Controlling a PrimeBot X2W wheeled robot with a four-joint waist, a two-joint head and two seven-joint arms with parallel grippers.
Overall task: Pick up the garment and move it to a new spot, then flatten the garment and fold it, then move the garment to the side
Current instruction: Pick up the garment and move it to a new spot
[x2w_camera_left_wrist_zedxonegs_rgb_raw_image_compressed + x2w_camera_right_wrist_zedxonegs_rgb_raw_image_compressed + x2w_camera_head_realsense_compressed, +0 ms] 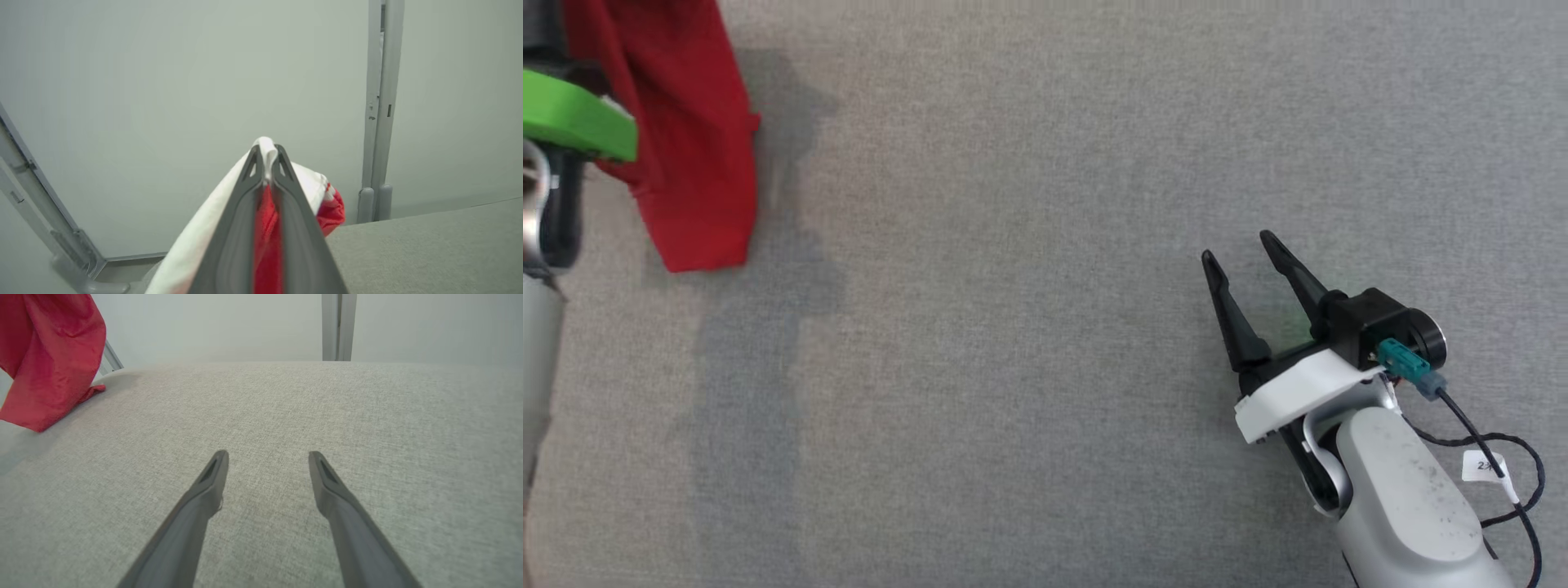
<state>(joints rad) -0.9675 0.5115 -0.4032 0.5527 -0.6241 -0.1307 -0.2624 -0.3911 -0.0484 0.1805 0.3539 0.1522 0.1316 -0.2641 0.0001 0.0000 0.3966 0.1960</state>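
table (pixel 1029 327): flat, grey woven weave, kinda like upholstery
garment (pixel 690 155): thin soft red cloth with a white bit, hanging in loose folds at the head view's upper left, over the table's left side
left gripper (pixel 267 153): clamped tight on the garment, white edge bunched at the tips
right gripper (pixel 1238 247): long, dark, tapered, spread wide with nothing in it, well apart from the garment

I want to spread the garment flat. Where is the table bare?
Bare: the wide table stretch between the garment at far left and the right tool, also beyond that tool. Crowded: far left, where the left tool grips the garment.
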